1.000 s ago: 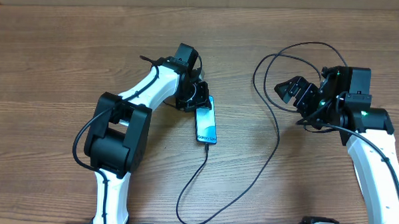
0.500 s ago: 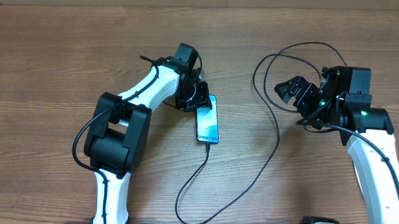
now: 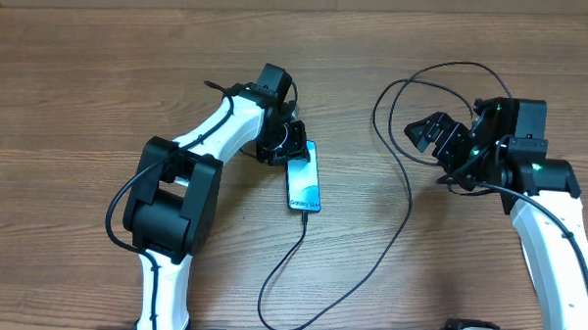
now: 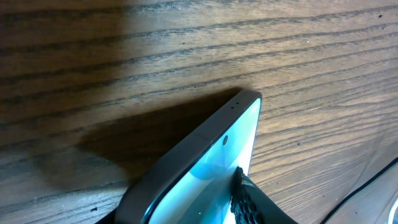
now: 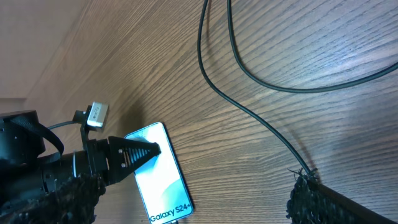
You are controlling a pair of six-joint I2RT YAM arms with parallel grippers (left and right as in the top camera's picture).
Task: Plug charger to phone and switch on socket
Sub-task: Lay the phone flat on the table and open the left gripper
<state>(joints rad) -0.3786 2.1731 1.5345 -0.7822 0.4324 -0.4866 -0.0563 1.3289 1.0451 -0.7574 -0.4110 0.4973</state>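
Overhead, the left gripper [image 3: 293, 145] clamps the far end of the phone [image 3: 305, 183] (screen up, mid tabletop [image 3: 72, 59]). The charger [image 3: 407, 203] meets its near end, and the right gripper [image 3: 430, 131] gapes empty near the right edge.

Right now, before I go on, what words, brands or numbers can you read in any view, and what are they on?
"Galaxy S24+": dark print on the light blue screen of the slim black-edged smartphone, right wrist view.
Overhead view: the same print, small but readable.
No other text shows.
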